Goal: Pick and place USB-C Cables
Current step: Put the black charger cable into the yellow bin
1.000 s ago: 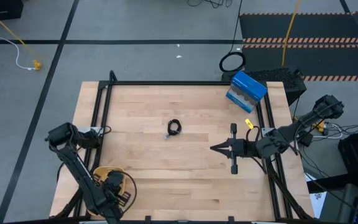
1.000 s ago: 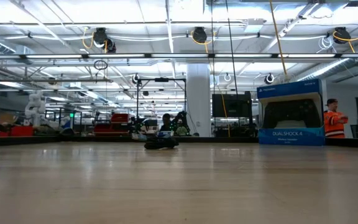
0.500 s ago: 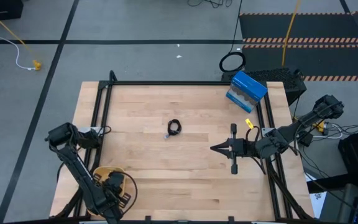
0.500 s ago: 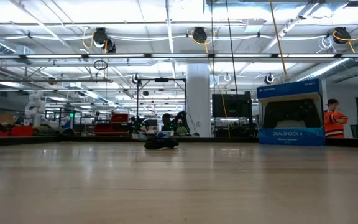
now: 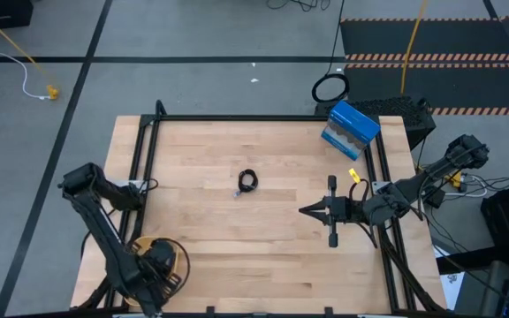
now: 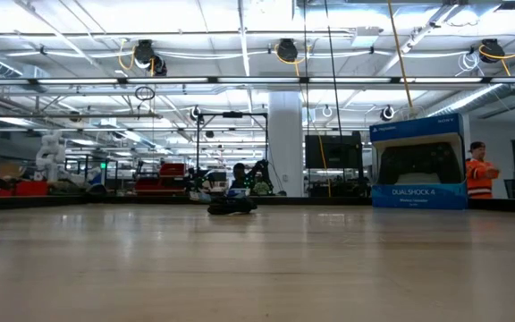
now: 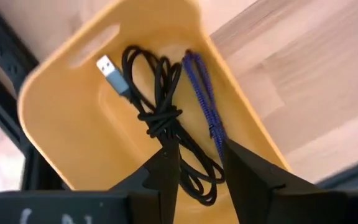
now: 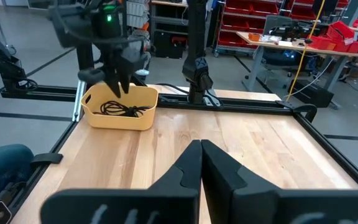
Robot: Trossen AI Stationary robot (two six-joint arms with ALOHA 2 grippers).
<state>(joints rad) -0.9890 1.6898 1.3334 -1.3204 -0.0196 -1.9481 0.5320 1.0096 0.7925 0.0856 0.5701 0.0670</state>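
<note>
A tight black cable coil [image 5: 247,181] lies flat on the wooden table near its middle; the low view shows the coil [image 6: 232,206] far off. A loose black cable bundle [image 7: 160,115] and a purple cable [image 7: 204,102] lie inside a yellow bin [image 7: 61,124] at the table's near left corner [image 5: 173,252]. My left gripper [image 7: 199,149] hangs open above that bin, its fingers over the black bundle without touching it. My right gripper [image 5: 304,210] is shut and hovers over the table's right half, pointing left, apart from the coil.
A blue DualShock box [image 5: 350,128] stands at the far right corner, with a small yellow piece [image 5: 353,175] near it. A black frame rail [image 5: 237,117] borders the table. A black ring-shaped loop [image 5: 330,88] lies on the floor beyond. Bare wood surrounds the coil.
My left arm has shifted a little toward the table's left edge while its gripper stays over the yellow bin. The coil and my right arm have kept still.
</note>
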